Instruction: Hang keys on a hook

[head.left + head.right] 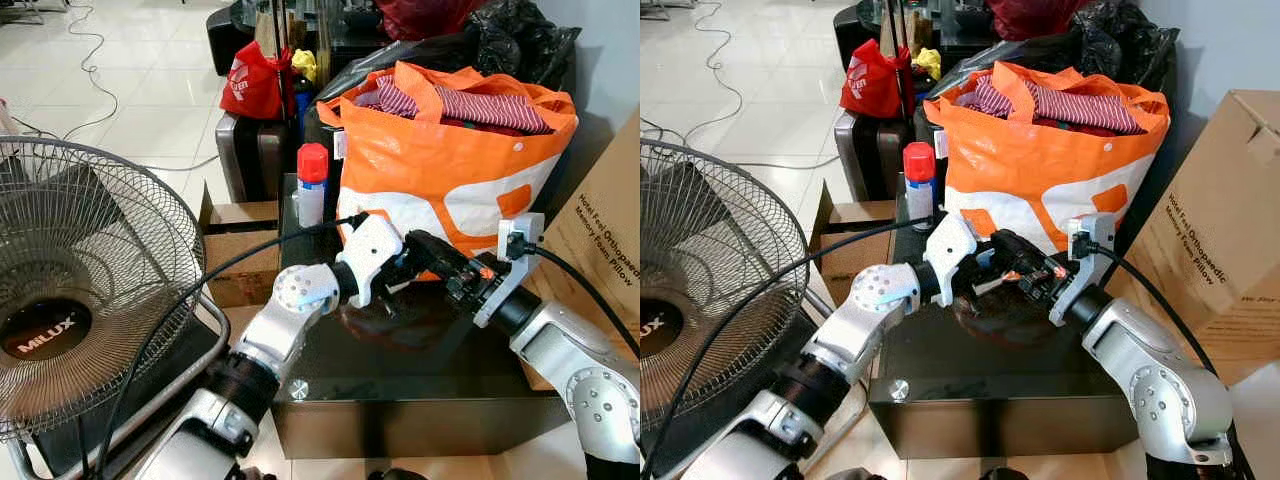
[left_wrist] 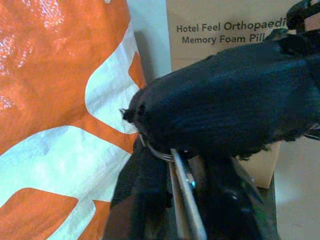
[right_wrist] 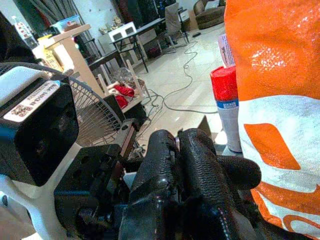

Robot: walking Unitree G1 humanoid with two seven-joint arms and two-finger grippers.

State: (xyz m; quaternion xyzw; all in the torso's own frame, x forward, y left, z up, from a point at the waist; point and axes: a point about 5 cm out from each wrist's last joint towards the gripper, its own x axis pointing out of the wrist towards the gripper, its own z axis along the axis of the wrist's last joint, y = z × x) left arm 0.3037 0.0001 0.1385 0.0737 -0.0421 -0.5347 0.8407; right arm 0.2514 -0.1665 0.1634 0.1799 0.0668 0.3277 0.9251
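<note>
Left claw [image 1: 1015,262] meets right claw [image 1: 1032,272] (keys [image 2: 175,165] between).

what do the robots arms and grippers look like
Both arms are silver metal with rounded, bolt-studded joints and black collars. The left gripper and right gripper have long black textured fingers behind white wrist housings. A black cable runs to each wrist; one camera block bears a white QR label.

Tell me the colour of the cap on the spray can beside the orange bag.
Red. The spray can has a red cap over a white body, clearest in the left eye view.

Head stereo downward; wrists close-up.
</note>
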